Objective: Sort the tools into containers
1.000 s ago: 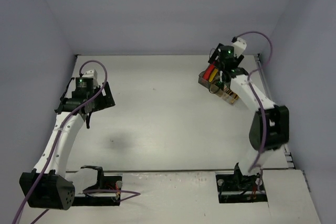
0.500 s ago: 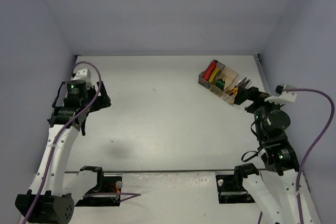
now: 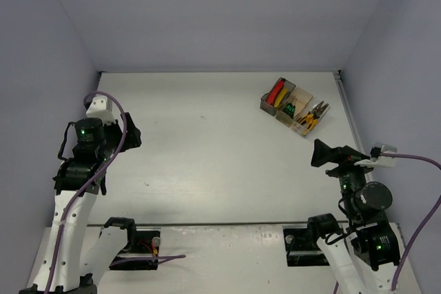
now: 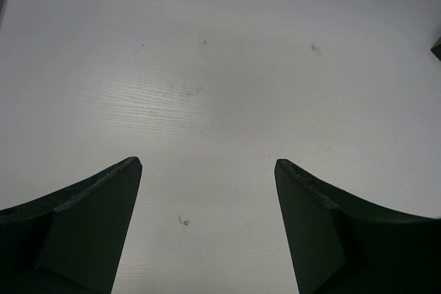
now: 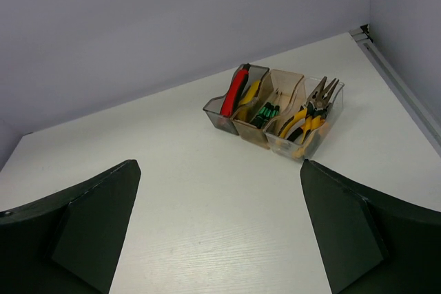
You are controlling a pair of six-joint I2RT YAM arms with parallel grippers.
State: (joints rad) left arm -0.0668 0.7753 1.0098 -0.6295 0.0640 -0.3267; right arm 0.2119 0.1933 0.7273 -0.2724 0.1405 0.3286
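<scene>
White wood-grain tabletop point(image 3: 207, 135), lilac walls. At far right, three plastic bins abreast: smoky grey bin point(image 5: 215, 109) with one red utility knife point(image 5: 236, 91) and one yellow utility knife point(image 5: 250, 93); tan bin point(image 5: 249, 131) with black green-marked screwdrivers point(image 5: 265, 113), count unclear; clear bin point(image 5: 286, 146) with two pliers point(image 5: 306, 118). Tools probably stiff and light; grasp by handles. Left gripper point(image 4: 207, 163) and right gripper point(image 5: 219, 164): spread wide, empty.

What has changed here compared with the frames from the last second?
The right fingers have left the bins and swung back toward their own base; they now stand open and empty. The left fingers drew back a little toward their base, open and empty throughout. The bins have not shifted. The pliers, screwdrivers and utility knives lie inside, with the pliers now uncovered.
</scene>
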